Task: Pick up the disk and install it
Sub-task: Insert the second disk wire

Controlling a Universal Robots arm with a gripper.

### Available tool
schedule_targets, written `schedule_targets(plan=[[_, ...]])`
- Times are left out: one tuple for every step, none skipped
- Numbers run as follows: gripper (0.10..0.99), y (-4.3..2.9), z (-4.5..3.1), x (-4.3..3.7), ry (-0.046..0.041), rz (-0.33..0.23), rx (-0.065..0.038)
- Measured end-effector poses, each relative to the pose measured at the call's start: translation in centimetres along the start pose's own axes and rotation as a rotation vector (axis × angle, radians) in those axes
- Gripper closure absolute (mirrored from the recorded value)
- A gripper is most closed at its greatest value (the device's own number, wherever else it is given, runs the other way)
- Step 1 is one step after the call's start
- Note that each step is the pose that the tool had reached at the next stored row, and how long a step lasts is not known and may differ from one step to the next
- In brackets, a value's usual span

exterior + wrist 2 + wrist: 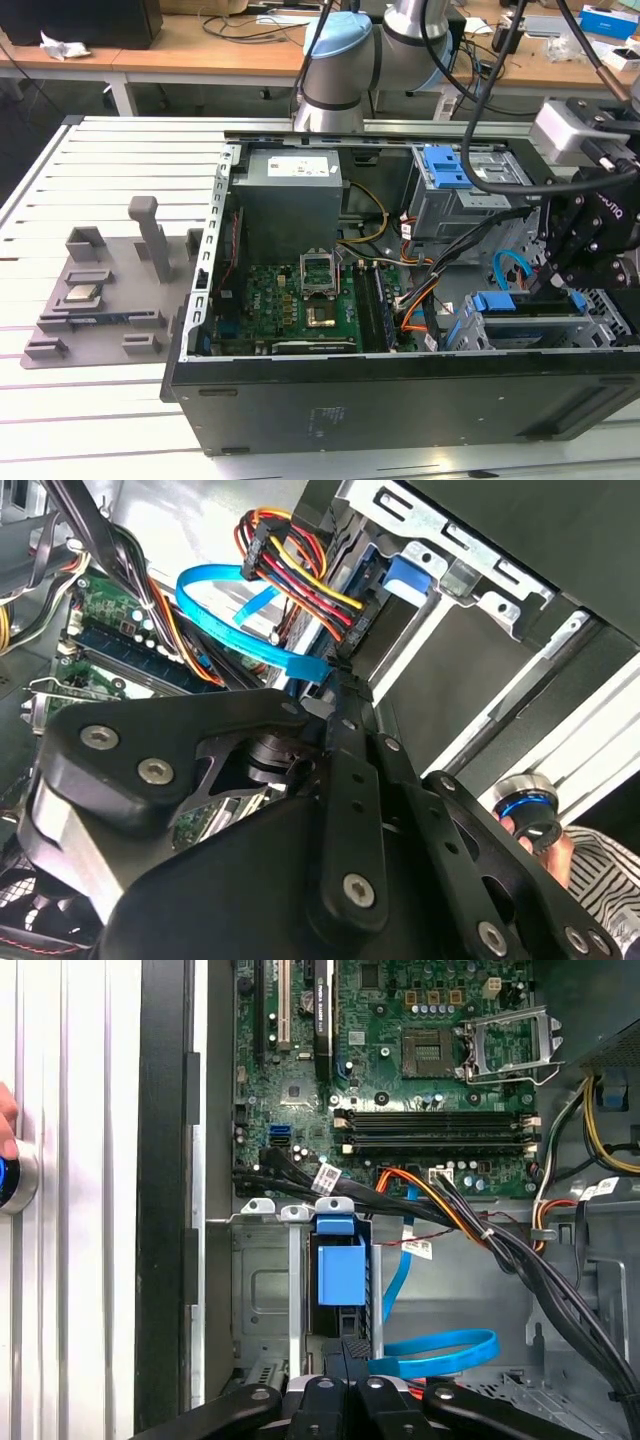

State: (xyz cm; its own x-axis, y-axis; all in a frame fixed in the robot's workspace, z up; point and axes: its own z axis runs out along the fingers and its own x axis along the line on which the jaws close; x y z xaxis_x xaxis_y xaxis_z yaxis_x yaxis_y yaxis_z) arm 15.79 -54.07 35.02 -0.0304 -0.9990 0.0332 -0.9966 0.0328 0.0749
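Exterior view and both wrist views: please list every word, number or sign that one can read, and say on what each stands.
No text here can be quoted with certainty.
Label on the power supply: print too small to read.
White tags on the cables: print too small to read.
Circuit board: white markings too small to read.

The gripper (black linkage) sits beside a blue cable.

surface: white slatted table | on it: open computer case; grey parts holder
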Motion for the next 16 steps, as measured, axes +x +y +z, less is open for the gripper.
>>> schedule_targets(plan=[[0.98, -0.02, 0.02, -0.01, -0.0002, 0.0, -0.001], [0.98, -0.03, 0.04, -0.02, -0.0003, 0.0, -0.001], [0.98, -0.05, 0.06, -0.05, -0.0009, 0.0, -0.001], [0.98, -0.07, 0.08, -0.08, -0.0013, 0.0, -0.001], [0.98, -0.08, 0.1, -0.1, -0.0018, 0.0, -0.001], [0.98, -0.08, 0.12, -0.1, -0.0025, 0.0, -0.002], [0.98, -0.08, 0.13, -0.1, -0.0032, 0.0, -0.002], [0.98, -0.09, 0.16, -0.11, -0.0045, 0.0, -0.002], [0.98, -0.09, 0.19, -0.11, -0.0059, 0.0, -0.002], [0.98, -0.1, 0.22, -0.11, -0.007, 0.0, -0.002], [0.98, -0.1, 0.28, -0.12, -0.008, -0.001, -0.002], [0.98, -0.11, 0.34, -0.12, -0.0081, -0.001, -0.002], [0.98, -0.11, 0.38, -0.12, -0.0079, -0.001, -0.002], [0.98, -0.12, 0.51, -0.12, -0.0081, -0.001, -0.002], [0.98, -0.13, 0.62, -0.13, -0.008, -0.001, -0.002], [0.98, -0.13, 0.7, -0.13, -0.0076, -0.001, -0.002]])
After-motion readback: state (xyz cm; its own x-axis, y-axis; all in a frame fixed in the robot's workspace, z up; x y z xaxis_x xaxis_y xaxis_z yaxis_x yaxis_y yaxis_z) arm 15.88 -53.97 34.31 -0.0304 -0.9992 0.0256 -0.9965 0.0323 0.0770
